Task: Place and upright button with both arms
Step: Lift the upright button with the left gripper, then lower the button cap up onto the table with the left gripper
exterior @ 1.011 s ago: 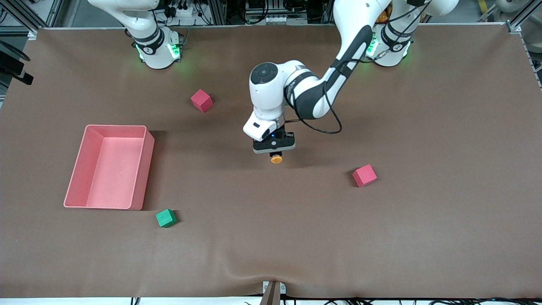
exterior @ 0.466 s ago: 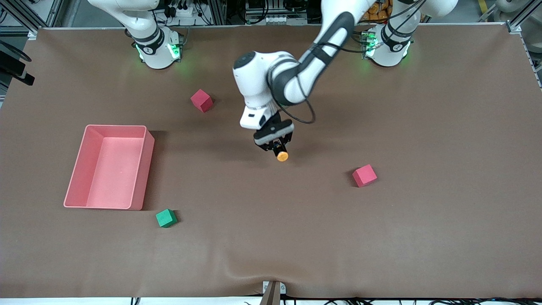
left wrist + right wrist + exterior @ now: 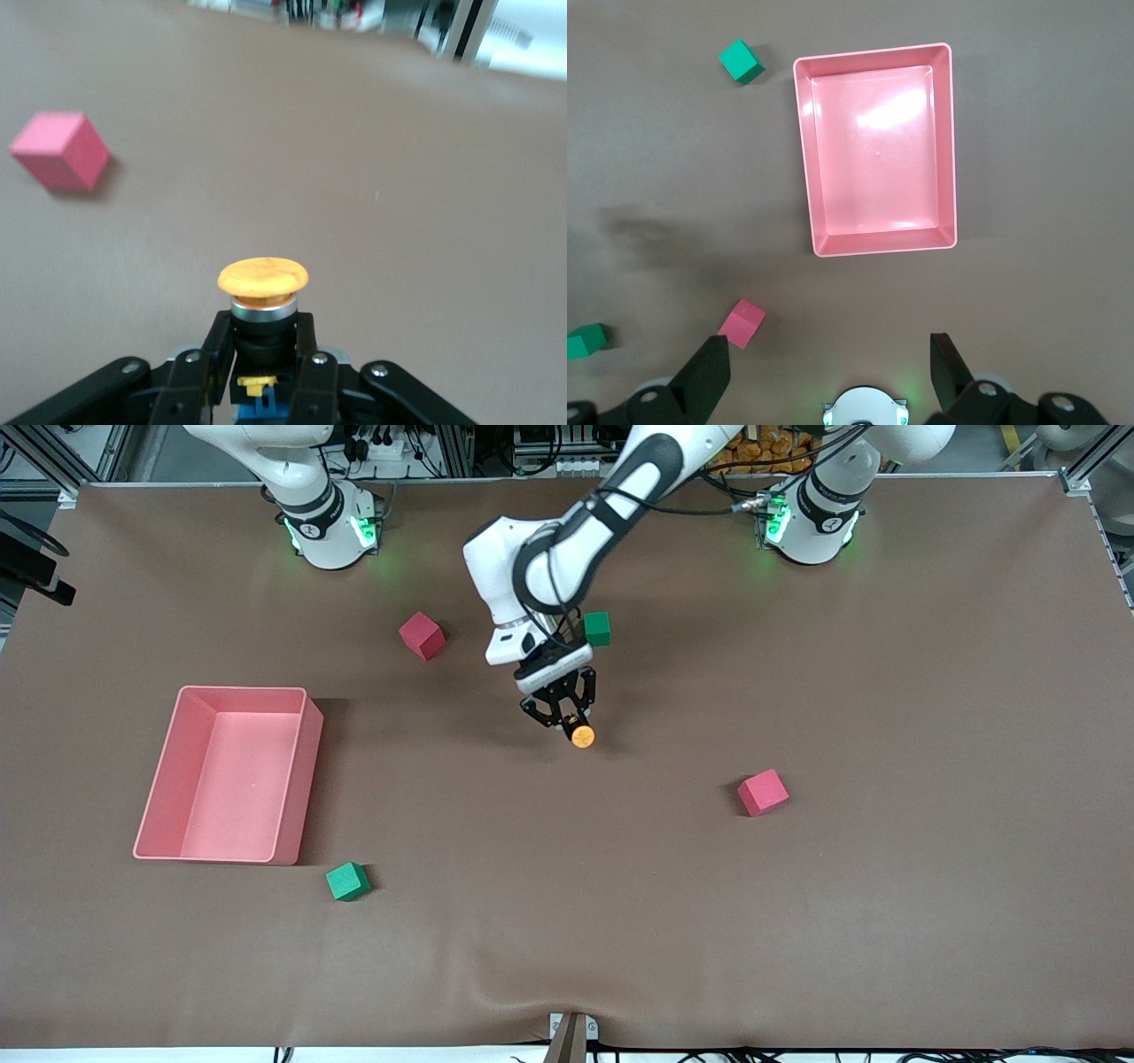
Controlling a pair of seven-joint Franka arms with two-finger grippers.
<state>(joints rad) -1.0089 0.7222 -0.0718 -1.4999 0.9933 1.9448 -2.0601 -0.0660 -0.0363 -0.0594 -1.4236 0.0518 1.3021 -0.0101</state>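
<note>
Nearest, lower left of the front view, sits a green cube (image 3: 347, 881); mid-frame, the left gripper (image 3: 567, 723), clenched on the button (image 3: 582, 736), has swung and tilted lower over the brown desk (image 3: 886, 886), seemingly nearing set-down. The right gripper (image 3: 828, 372) waits splayed above the pink tray (image 3: 877, 150).
</note>
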